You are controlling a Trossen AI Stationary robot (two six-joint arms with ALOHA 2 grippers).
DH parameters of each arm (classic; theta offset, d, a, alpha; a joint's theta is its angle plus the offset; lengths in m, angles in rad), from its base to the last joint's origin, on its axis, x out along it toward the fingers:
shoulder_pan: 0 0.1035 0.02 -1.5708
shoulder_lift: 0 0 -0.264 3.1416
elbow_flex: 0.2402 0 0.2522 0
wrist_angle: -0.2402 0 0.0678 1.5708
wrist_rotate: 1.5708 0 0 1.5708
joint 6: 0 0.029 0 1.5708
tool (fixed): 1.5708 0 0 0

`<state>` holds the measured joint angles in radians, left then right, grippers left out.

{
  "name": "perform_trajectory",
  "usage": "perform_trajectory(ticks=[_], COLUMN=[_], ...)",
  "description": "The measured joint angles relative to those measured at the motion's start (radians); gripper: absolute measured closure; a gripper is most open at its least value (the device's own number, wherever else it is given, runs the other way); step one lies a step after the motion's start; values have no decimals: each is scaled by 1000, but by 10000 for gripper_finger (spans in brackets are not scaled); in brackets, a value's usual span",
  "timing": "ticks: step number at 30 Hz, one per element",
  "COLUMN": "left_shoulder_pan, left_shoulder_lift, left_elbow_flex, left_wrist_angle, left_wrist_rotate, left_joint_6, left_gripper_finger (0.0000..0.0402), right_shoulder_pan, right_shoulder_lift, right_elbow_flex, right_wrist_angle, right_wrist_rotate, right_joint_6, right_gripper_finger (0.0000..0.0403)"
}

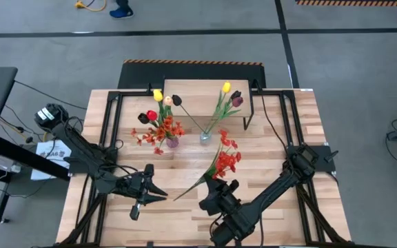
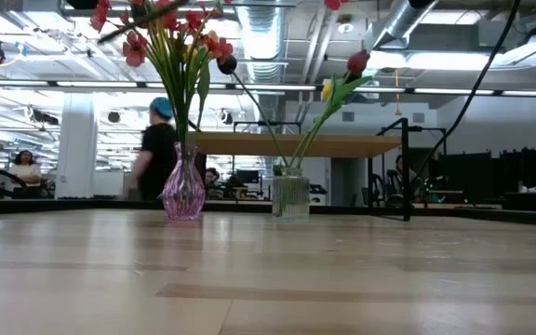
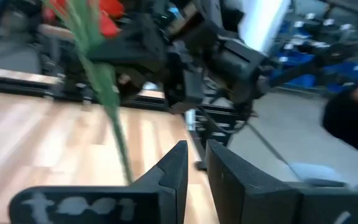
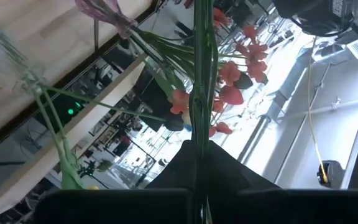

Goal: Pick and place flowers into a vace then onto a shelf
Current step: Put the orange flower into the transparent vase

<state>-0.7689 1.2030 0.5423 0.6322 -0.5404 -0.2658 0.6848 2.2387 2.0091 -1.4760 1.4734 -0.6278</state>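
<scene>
The orange-red spray is hanging above the near table area, stem clamped between the closed fingers of the right gripper. Risk: the long stem could swing and knock the clear vase or the pink vase during insertion, or the thin stem could be slipping in the grip. The left gripper is waiting nearby, its fingers nearly together, empty. Count: two vases, one shelf, one spray in hand.

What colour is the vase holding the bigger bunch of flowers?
Pinkish purple glass vase; the low view shows it best.
</scene>
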Motion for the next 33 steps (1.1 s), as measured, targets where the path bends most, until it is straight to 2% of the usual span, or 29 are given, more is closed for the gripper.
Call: perform_trajectory(ticks=[4,11,25,33], left_shoulder_pan=[50,147,255,273], left_shoulder_lift=[17,21,26,48], left_elbow_flex=[0,0,0,0], left_wrist_angle=[26,25,27,73], left_wrist_rotate=[123,219,284,353], left_joint_6=[-59,-130,-214,-103], left_gripper_finger=[356,356,356,356], right_shoulder_pan=[-5,-7,-20,-20], right_shoulder_lift=[0,0,0,0], right_elbow_flex=[8,8,8,8], right_wrist_angle=[28,99,107,131], right_wrist_rotate=[-3,-5,-8,-10], right_joint_6=[-73,-169,-211,-211], right_gripper_finger=[399,396,400,396])
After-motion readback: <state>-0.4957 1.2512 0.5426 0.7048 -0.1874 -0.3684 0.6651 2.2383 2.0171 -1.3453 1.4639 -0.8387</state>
